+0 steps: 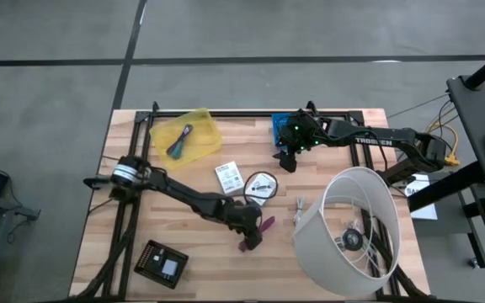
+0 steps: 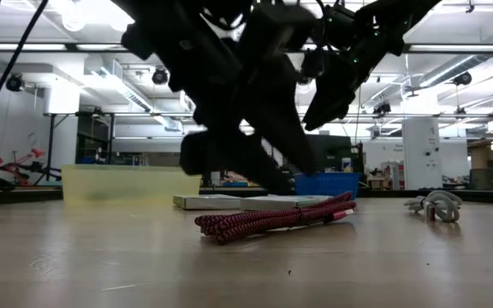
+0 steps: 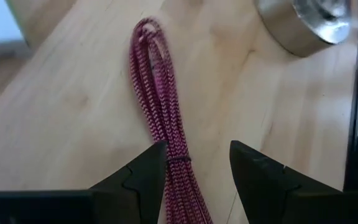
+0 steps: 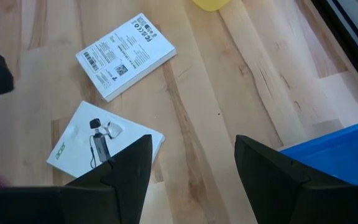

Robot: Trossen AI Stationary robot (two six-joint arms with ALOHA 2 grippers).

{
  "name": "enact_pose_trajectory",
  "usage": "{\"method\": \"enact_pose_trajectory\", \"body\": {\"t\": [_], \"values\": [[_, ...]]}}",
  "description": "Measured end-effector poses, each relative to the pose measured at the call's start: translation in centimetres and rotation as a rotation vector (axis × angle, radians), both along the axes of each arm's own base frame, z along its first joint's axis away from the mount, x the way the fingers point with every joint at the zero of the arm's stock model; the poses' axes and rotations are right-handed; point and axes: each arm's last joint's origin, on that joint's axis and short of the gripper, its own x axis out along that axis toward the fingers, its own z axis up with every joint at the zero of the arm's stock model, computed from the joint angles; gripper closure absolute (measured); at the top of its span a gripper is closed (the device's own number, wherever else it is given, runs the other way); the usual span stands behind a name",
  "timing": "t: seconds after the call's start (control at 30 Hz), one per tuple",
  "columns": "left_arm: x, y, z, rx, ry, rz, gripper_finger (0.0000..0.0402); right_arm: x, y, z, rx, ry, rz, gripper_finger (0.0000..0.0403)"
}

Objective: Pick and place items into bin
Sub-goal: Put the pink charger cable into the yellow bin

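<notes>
Cord (image 1: pixel 262 225) between the device (image 1: pixel 162 262) and lampshade (image 1: pixel 352 220), packets (image 1: pixel 228 177) behind.

Braided magenta cord (image 3: pixel 160 106) (cloth-like weave), matt wooden table (image 3: pixel 61 118), printed paper packet (image 4: pixel 126 55)

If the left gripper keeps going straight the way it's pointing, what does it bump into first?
Probably the magenta braided cord. The left gripper is open, and the cord lies on the wooden table between its fingers and straight ahead. Depth is unclear.

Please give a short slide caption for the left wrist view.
Left gripper open around a coiled magenta cord lying on the wooden table.
</notes>
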Motion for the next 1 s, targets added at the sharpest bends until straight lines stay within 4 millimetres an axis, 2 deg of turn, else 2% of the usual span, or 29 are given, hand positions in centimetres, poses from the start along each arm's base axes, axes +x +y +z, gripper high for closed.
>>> {"method": "enact_pose_trajectory", "body": {"t": [0.17,0.57,0.67,0.93,1.0], "values": [[0.4,-0.2,-1.6,-0.025,0.044,0.035,0.0242,0.0,0.0,0.0,0.000,-0.001,-0.001,0.0188],[0.7,-0.2,-3.5,-0.046,0.088,0.078,0.0246,0.0,0.0,0.0,-0.003,-0.003,0.001,0.0188],[0.7,-0.2,-3.7,-0.044,0.102,0.075,0.0268,0.0,0.0,0.0,-0.003,-0.003,0.001,0.0188],[0.4,0.0,-4.2,-0.052,0.130,0.071,0.0377,0.0,0.0,0.0,-0.004,-0.004,0.001,0.0188],[0.4,0.0,-4.2,-0.055,0.131,0.068,0.0391,0.0,0.0,0.0,-0.004,-0.004,0.001,0.0188]]}}
